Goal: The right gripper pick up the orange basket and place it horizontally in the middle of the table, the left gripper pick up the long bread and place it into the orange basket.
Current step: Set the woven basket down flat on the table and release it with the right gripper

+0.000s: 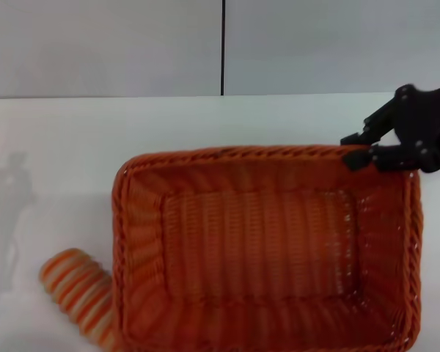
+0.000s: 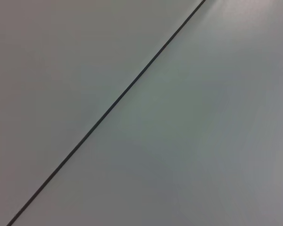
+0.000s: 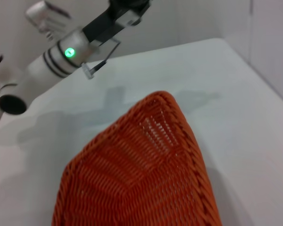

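White table [image 1: 66, 147] bears woven orange basket [image 1: 264, 286], right pincer [image 1: 361, 151] clamping its far rim

Soft, even light; faint shadow on table [image 1: 73, 139].

Black claw, white arm

The right claw [image 1: 358, 149] is matte black with jointed fingers; the left arm [image 3: 52, 61] is white, black-banded, with a green light and a thin cable.
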You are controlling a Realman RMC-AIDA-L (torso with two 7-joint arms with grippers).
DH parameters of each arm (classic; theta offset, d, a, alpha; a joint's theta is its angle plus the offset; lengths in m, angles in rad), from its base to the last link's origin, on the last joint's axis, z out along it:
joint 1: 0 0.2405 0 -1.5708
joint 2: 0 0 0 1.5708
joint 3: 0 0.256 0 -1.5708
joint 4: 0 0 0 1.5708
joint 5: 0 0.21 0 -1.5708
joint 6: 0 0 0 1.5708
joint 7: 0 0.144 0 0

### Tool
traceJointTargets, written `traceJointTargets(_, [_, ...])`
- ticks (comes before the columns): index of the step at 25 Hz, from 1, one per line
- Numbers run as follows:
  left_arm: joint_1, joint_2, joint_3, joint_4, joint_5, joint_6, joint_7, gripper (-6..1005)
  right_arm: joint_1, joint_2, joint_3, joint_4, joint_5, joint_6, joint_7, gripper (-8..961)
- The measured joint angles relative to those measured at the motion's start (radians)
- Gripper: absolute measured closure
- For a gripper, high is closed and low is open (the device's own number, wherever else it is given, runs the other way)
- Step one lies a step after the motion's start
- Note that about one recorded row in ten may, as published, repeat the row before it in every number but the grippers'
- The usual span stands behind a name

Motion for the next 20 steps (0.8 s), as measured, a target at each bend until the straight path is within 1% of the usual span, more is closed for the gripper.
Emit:
traceJointTargets(1, [-0.001,0.000,0.000,0.000,0.000,0.000,0.000,937,0.013,0.006,0.000,0.026,-0.016,-0.001,-0.024,789])
traceJointTargets(6, [-0.003,0.000,0.000,-0.001,0.000,0.000,0.000,936,0.019,0.009,0.005,0.041,-0.038,-0.007,-0.045,789])
traceJointTargets(9, [0.001,0.000,0.001,-0.001,0.000,0.000,0.000,935,0.007,0.001,0.021,0.039,-0.041,-0.013,-0.048,789])
traceJointTargets(13, [0.003,0.000,0.003,-0.001,0.000,-0.010,0.000,934,-0.010,-0.012,0.073,0.034,-0.042,-0.012,-0.048,792])
traceJointTargets(14, [0.003,0.000,0.003,-0.001,0.000,-0.011,0.000,933,-0.014,-0.013,0.082,0.029,-0.042,-0.009,-0.048,780])
traceJointTargets(18, [-0.002,0.000,0.013,-0.001,0.000,-0.012,0.000,932,-0.027,-0.014,0.106,0.007,-0.041,-0.008,-0.025,734])
traceJointTargets(20, [-0.003,0.001,0.015,-0.001,0.000,-0.013,0.000,932,-0.029,-0.011,0.117,0.005,-0.042,-0.014,-0.019,711])
